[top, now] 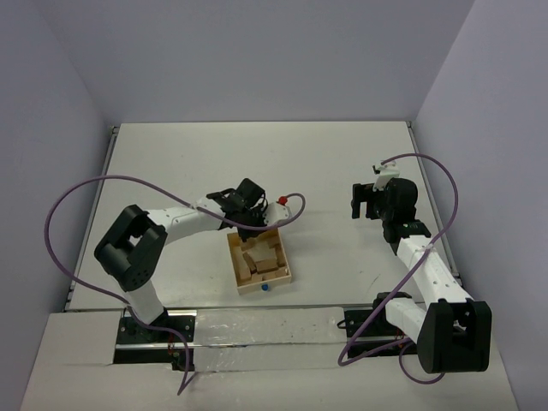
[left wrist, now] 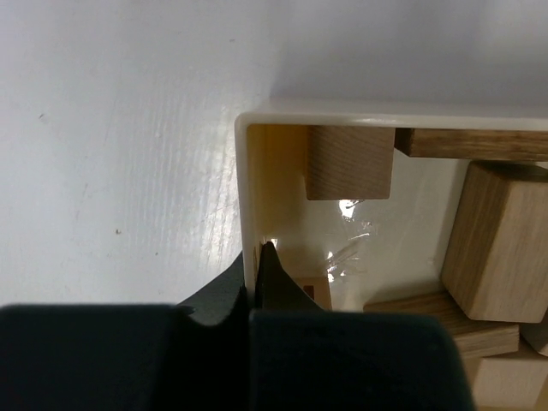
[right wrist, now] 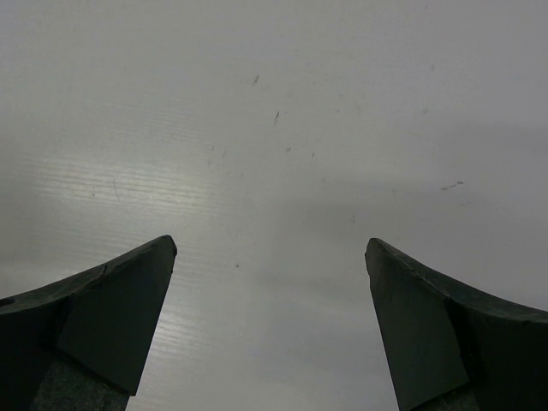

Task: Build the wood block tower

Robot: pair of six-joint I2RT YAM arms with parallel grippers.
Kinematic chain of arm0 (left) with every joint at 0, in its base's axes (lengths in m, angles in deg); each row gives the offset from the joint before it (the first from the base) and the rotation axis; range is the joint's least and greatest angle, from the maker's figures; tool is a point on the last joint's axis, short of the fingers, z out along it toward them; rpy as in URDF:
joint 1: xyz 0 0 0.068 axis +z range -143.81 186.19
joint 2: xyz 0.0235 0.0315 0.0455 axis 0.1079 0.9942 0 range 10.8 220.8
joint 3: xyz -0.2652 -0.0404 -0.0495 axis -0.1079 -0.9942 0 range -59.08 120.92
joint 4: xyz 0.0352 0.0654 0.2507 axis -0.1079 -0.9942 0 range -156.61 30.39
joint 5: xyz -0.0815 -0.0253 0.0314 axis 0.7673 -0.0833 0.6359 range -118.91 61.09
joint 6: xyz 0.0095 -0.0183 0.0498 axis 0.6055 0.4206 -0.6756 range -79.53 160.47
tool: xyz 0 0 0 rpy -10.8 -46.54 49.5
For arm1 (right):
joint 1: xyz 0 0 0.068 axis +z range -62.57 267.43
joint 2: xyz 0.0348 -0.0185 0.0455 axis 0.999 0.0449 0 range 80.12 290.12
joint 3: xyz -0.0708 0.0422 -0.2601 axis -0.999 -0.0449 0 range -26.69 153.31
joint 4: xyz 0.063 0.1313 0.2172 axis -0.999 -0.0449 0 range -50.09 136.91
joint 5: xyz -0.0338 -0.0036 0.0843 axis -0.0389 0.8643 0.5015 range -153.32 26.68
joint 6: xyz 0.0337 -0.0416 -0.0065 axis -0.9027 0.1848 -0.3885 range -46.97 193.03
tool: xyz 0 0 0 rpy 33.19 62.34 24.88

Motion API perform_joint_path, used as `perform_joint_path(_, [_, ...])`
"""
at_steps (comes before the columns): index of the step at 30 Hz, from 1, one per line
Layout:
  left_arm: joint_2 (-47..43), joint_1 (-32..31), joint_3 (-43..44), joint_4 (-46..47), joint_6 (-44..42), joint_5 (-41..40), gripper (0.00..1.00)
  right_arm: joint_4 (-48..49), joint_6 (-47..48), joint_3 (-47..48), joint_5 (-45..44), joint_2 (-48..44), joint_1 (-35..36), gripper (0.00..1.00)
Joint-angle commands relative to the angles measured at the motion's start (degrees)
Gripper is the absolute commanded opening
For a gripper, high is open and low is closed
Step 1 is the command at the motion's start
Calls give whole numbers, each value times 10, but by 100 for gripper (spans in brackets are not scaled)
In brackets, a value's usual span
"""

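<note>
Several tan wood blocks [top: 259, 259] lie loose in a pale shallow tray [top: 288, 261] at the table's near middle. No tower stands anywhere in view. My left gripper [top: 244, 225] is at the tray's far wall. In the left wrist view my left gripper [left wrist: 257, 250] is shut on the tray's thin wall [left wrist: 250, 180], one finger outside and one inside. A cube [left wrist: 349, 161] and a bigger block [left wrist: 499, 240] lie inside. My right gripper [top: 366, 201] hovers open over bare table to the right and shows open and empty in its wrist view [right wrist: 270, 248].
A small blue thing [top: 265, 287] sits at the tray's near edge. A purple cable [top: 77, 193] loops from the left arm over the table's left side. Grey walls close off the table at the back and both sides.
</note>
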State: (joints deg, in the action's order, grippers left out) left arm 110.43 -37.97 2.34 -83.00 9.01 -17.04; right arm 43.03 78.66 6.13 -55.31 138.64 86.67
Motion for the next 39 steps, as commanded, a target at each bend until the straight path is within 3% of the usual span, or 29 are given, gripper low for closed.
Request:
perform_joint_path(1, [-48, 3, -10, 125, 98, -80, 0, 7, 0, 30, -8, -7, -3, 100])
perform_joint_path(3, [-77, 5, -24, 170, 156, -119, 0, 7, -1, 30, -9, -6, -3, 100])
perform_joint_path(7, [-99, 4, -37, 251, 217, -301, 0, 7, -1, 30, -11, -5, -3, 100])
perform_joint_path(13, [-118, 7, -51, 312, 140, -469, 0, 7, -2, 31, -11, -6, -3, 100])
perform_joint_path(19, [-142, 7, -95, 484, -44, -611, 0, 8, -3, 30, -10, -11, -3, 100])
perform_joint_path(24, [-136, 2, -168, 753, -210, -668, 0, 9, -5, 30, -6, -16, -3, 100])
perform_joint_path(28, [-105, -10, -211, 924, -374, -666, 0, 8, -6, 30, -5, -17, -3, 100])
perform_joint_path(29, [-96, -19, -226, 1003, -404, -662, 0, 8, -6, 30, -5, -18, -3, 100])
perform_joint_path(30, [-87, -25, -232, 1006, -434, -659, 0, 8, -6, 30, -5, -18, -2, 100])
perform_joint_path(32, [-46, -41, -242, 1137, -540, -648, 0, 8, -7, 30, -5, -20, -3, 100])
perform_joint_path(36, [17, -79, -244, 1278, -665, -631, 0, 8, -6, 30, -7, -23, -3, 100])
perform_joint_path(39, [38, -113, -241, 1300, -707, -633, 0, 10, -5, 28, -9, -26, -3, 100])
